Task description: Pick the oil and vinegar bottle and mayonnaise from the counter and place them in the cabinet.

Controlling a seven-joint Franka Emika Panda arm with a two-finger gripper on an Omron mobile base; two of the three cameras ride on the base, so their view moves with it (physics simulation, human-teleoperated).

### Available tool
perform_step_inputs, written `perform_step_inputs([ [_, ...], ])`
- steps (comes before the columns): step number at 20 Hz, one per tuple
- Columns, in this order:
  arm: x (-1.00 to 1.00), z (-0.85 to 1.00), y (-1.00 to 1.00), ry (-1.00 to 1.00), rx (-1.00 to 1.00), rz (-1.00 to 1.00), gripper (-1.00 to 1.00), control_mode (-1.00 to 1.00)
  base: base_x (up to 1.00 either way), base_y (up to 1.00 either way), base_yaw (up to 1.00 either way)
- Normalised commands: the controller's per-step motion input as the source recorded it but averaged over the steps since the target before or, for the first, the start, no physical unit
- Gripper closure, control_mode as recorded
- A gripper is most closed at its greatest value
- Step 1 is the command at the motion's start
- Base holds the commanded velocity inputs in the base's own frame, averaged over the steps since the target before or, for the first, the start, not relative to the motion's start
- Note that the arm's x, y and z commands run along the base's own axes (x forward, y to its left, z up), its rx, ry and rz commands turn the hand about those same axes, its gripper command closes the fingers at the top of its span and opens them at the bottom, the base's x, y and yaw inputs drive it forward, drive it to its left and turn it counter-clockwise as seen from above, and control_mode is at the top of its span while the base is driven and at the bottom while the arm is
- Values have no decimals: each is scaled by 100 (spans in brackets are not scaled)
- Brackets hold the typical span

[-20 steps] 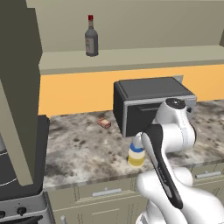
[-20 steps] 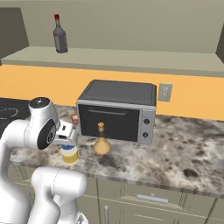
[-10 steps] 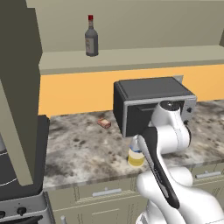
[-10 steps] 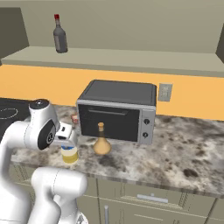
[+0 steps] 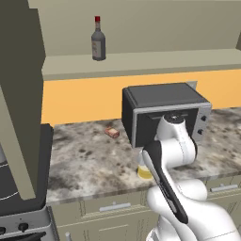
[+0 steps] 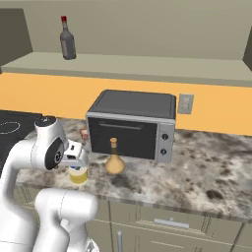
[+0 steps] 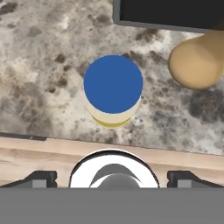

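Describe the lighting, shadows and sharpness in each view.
Left base view: flat, even light, no glare; mayonnaise mostly behind the arm. Right base view: soft shadow beside the oil and vinegar bottle. Hand view: blue lid crisp, counter texture slightly soft.

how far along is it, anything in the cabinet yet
Nothing done: the cabinet shelf holds just the dark red-capped bottle. In hand: the open gripper hangs over the mayonnaise, looking down on its blue lid, not gripping it. Both the mayonnaise and the oil and vinegar bottle stand on the counter before the toaster oven. Left: both pick-ups and placements.
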Motion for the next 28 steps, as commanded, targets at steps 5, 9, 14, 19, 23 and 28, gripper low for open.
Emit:
perform_step_inputs([
  [5, 5, -44, 0, -10, 0, 3, -100, -100, 0, 0, 0],
  [9, 13, -39, 0, -9, 0, 3, -100, -100, 0, 0, 0],
  [14, 20, -37, 0, -9, 0, 4, -100, -100, 0, 0, 0],
  [19, 27, -29, 0, -9, 1, 4, -100, -100, 0, 0, 0],
  [23, 21, -28, 0, -7, 1, 4, -100, -100, 0, 0, 0],
  [28, 3, -43, 0, -6, 0, 4, -100, -100, 0, 0, 0],
])
